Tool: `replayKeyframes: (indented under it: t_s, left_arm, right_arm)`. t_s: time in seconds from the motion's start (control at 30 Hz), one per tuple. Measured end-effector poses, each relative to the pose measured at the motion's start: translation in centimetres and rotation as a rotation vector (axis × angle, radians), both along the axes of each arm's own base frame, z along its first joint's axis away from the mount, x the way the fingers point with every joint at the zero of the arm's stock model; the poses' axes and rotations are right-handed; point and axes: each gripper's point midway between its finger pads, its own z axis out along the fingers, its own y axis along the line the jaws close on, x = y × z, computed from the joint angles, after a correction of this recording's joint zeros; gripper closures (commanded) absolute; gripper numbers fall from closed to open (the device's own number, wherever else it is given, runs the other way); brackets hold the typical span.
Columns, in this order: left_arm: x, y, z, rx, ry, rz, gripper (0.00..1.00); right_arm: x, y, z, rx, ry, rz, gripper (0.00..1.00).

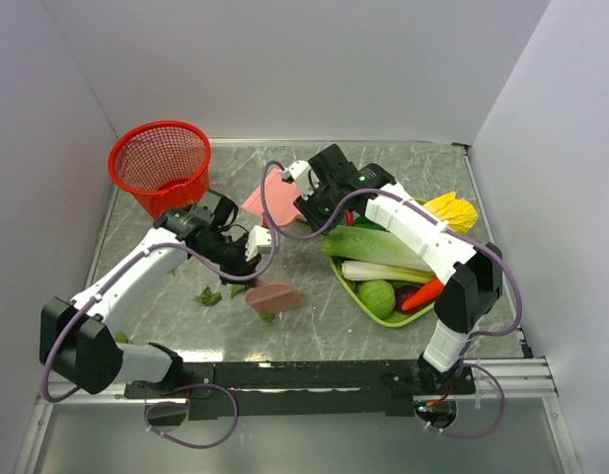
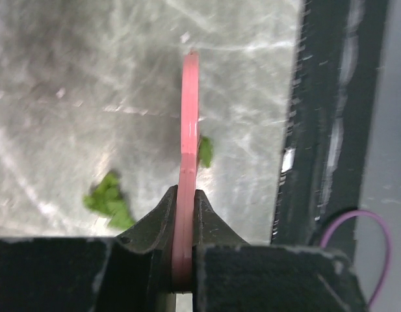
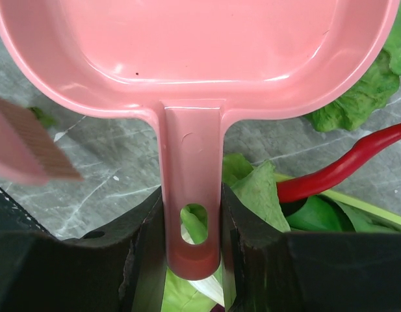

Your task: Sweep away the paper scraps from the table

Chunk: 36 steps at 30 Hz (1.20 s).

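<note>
Left wrist: paper scraps (image 2: 109,198) flanking brush (image 2: 189,130); right wrist: dustpan (image 3: 194,52) hollow

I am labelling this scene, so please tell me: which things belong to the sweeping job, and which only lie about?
For the job: scraps, table, brush in left gripper, dustpan in right gripper.
Lying about: red basket, tray, toy vegetables.

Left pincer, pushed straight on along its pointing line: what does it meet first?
Likely the table, through the pink brush the left pincer holds; a scrap lies beside that line.
</note>
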Motion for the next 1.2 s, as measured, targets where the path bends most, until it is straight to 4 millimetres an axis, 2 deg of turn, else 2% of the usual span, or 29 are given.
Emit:
replayKeyframes:
  t_s: [0.13, 0.23, 0.47, 0.77, 0.97, 1.07, 1.2]
  left_arm:
    - [1.3, 1.4, -0.7, 0.086, -0.06, 0.071, 0.99]
    - [2.4, 3.2, -0.8, 0.159, -0.127, 0.149, 0.99]
    - [5.0, 8.6, 0.8, 0.23, -0.212, 0.361, 0.99]
    - [4.8, 10.6, 6.1, 0.197, -0.312, 0.505, 0.99]
    - [4.3, 13.8, 6.5, 0.284, -0.349, 0.622, 0.99]
    - [3.1, 13.5, 6.3, 0.267, -0.301, 0.598, 0.99]
    - [1.2, 10.4, 6.4, 0.124, -0.203, 0.484, 0.99]
  right_arm:
    - [0.0, 0.0, -0.1, 0.0, 0.002, -0.002, 1.0]
    - [0.0, -0.2, -0.5, -0.009, 0.003, -0.005, 1.0]
    - [-1.0, -0.7, -2.3, -0.04, 0.051, 0.006, 1.0]
    - [-2.3, 0.1, -2.7, -0.048, 0.062, 0.107, 1.0]
    - [-4.2, -1.1, -5.1, -0.1, 0.115, 0.125, 1.0]
    - [-4.9, -1.9, -5.3, -0.119, 0.119, 0.119, 1.0]
    - [-4.7, -2.2, -3.9, -0.087, 0.102, 0.098, 1.0]
